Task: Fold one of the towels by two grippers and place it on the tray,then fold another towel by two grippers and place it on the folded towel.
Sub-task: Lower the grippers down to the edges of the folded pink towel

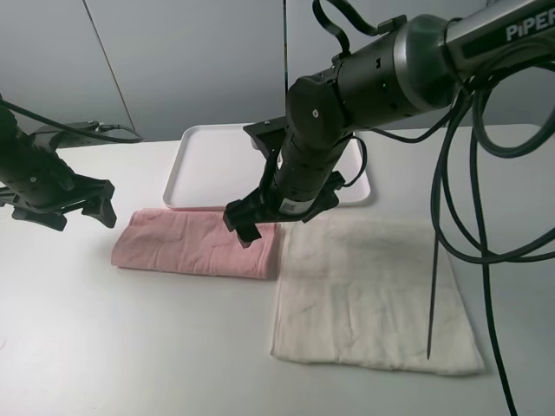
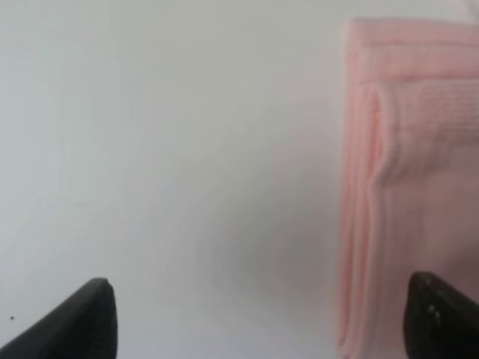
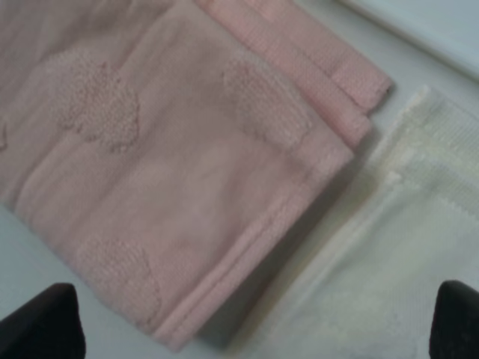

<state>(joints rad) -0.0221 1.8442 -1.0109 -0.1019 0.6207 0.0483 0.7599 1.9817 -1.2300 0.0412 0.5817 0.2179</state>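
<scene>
A pink towel (image 1: 195, 243), folded into a long strip, lies on the white table in front of the tray (image 1: 217, 165). A cream towel (image 1: 373, 295) lies flat to its right, a narrow gap from its right end. My right gripper (image 1: 282, 217) hovers open just above the pink towel's right end. The right wrist view shows the pink towel (image 3: 172, 164), the cream towel (image 3: 404, 247) and both dark fingertips (image 3: 45, 321) spread wide. My left gripper (image 1: 78, 211) is open and empty just left of the pink towel's left end (image 2: 412, 187).
The white tray is empty and sits at the back centre; its corner shows in the right wrist view (image 3: 434, 30). Black cables (image 1: 451, 217) hang from the right arm over the cream towel. Bare table lies in front and to the left.
</scene>
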